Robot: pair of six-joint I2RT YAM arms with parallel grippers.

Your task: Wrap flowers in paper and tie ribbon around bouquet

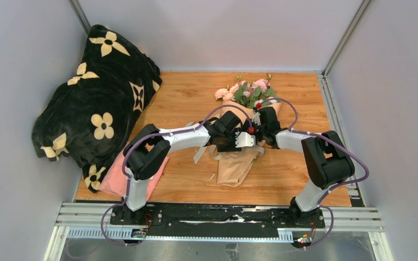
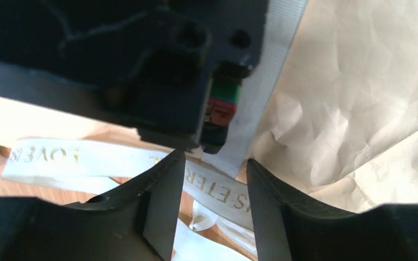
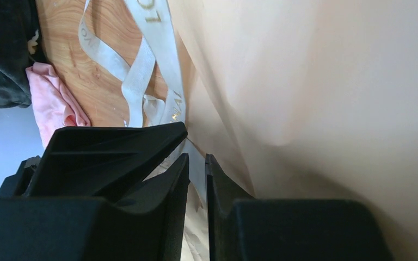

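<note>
Where ribbon (image 2: 217,193) crosses paper (image 2: 359,109) edge, left fingers (image 2: 160,212) straddle it

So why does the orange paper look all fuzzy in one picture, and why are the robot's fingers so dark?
Right wrist view: the paper looks very close to the lens, so it blurs; the fingers are unlit, nearly black. Left wrist view: the paper glares pale, but the ribbon lettering is readable. Top view: evenly lit and sharp.
</note>
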